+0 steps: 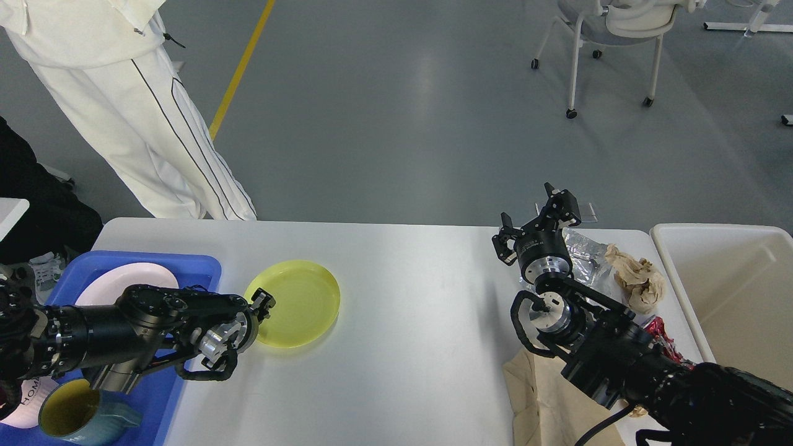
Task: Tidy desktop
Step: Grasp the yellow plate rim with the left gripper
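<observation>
The white-grey desktop (421,322) spans the view. A yellow translucent plate (303,303) lies flat on it, left of centre. My left gripper (263,303) is at the plate's left rim; its fingers are dark and I cannot tell whether they clasp the rim. My right gripper (534,217) is open and empty, raised over the table's far right. Just right of it lie a crumpled foil wrapper (579,251), a crumpled brown paper (638,279) and a red wrapper (666,334). A brown paper bag lies partly under my right arm.
A blue tray (198,263) at the left holds a pink plate (124,279), a blue mug with a yellow inside (80,415) and a white cup (28,402). An off-white bin (731,291) stands off the table's right end. A person in white (142,124) stands behind the far left corner.
</observation>
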Tool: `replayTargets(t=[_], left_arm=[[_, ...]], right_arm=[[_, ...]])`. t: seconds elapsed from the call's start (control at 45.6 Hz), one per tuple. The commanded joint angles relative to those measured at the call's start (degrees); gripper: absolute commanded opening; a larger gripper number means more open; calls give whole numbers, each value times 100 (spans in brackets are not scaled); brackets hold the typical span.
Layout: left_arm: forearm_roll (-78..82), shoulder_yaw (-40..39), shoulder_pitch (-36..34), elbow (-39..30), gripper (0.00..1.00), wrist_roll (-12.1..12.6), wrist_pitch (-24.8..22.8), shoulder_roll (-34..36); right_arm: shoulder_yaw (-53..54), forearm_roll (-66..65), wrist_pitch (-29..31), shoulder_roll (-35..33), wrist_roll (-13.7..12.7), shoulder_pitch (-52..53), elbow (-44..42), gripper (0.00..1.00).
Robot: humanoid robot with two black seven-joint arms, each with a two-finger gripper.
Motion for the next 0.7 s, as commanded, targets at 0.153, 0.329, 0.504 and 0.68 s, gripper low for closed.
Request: replayTargets(t=[0.153, 0.329, 0.504, 0.68], left_arm=[[26, -18, -6, 0, 22, -37, -673, -8], [70, 44, 12, 0, 4, -28, -726, -9], [70, 53, 12, 0, 0, -19, -840, 0], [131, 53, 3, -26, 0, 7, -893, 9]], right_arm=[[1, -2, 0, 0, 0, 0, 0, 100], [1, -2, 0, 0, 0, 0, 0, 100], [1, -2, 0, 0, 0, 0, 0, 100], [1, -2, 0, 0, 0, 0, 0, 100]])
